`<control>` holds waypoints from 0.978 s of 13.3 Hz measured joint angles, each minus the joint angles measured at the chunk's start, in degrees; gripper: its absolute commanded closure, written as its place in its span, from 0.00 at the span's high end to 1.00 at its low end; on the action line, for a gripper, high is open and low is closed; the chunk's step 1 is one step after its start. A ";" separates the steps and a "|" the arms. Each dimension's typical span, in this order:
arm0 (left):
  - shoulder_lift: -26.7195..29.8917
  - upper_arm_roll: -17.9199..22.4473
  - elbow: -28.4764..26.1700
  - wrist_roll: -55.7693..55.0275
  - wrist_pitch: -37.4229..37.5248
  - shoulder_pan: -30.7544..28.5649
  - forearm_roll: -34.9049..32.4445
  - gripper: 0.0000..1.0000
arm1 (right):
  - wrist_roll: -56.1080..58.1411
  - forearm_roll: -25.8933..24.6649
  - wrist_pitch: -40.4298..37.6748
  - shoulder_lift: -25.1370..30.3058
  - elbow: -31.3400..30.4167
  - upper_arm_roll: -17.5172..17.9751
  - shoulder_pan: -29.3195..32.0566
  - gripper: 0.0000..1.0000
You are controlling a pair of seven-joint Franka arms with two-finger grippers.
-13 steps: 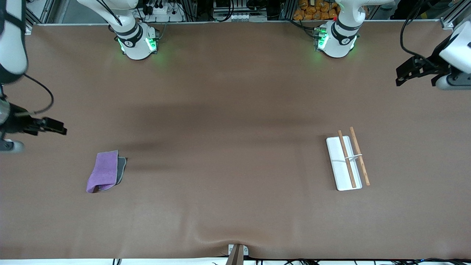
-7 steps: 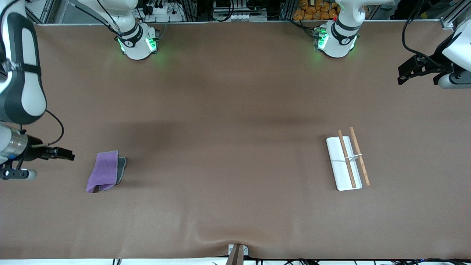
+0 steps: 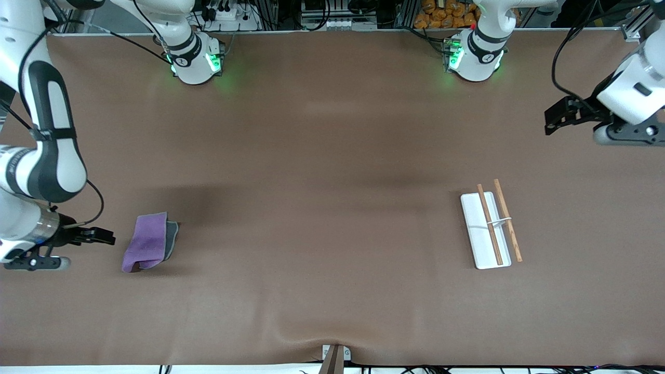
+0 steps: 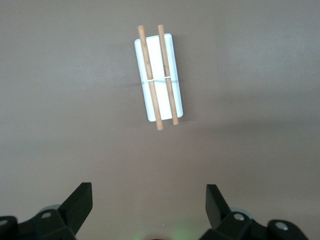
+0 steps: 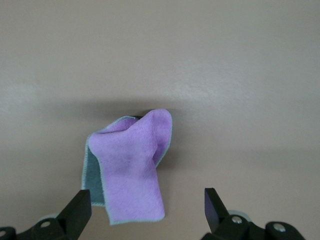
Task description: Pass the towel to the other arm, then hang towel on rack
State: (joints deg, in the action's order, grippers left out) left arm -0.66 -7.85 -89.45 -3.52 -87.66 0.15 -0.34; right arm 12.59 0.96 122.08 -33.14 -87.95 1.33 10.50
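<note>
Towel [image 3: 149, 241] and rack [image 3: 488, 228] lie at opposite table [image 3: 332, 156] ends.

Front view: high, facing both bases, taking in the whole brown surface [image 3: 332, 156]. Left wrist view: looking down from well above, sharing the rack [image 4: 159, 76] with the front view [image 3: 488, 228]. Right wrist view: looking down from closer, sharing the towel [image 5: 132, 165] with the front view [image 3: 148, 241].
</note>
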 measured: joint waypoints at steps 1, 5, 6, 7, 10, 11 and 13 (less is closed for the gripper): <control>-0.71 -0.08 0.00 0.00 -1.22 0.10 1.25 1.00 | 1.57 0.01 0.66 -1.22 0.00 0.06 0.00 1.00; -4.32 -0.22 -0.02 0.00 -4.67 0.70 7.52 1.00 | 3.13 0.02 1.15 -3.75 0.03 0.28 0.00 1.00; -5.61 -0.26 -0.04 -0.21 -5.38 1.22 8.62 1.00 | 3.25 0.09 1.37 -4.13 0.03 0.32 0.00 1.00; -6.94 -0.33 -0.04 -1.18 -6.63 2.01 9.22 1.00 | 3.32 0.30 1.78 -4.46 0.04 0.43 -0.01 1.00; -10.10 -0.60 0.00 -9.15 -10.87 6.70 9.59 1.00 | 3.67 2.11 2.93 -5.94 0.05 0.70 -0.05 1.00; -10.79 -0.70 0.02 -12.75 -12.20 8.81 9.60 1.00 | 3.83 2.67 5.05 -6.77 0.05 0.74 -0.07 1.00; -11.96 -0.85 0.03 -19.83 -14.46 12.81 9.60 1.00 | 4.16 2.83 8.08 -8.16 0.08 0.81 -0.16 1.00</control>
State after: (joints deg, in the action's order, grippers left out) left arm -12.62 -8.69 -89.42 -23.35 -102.12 12.96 9.27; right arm 16.75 3.79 130.16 -41.30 -87.87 2.14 10.34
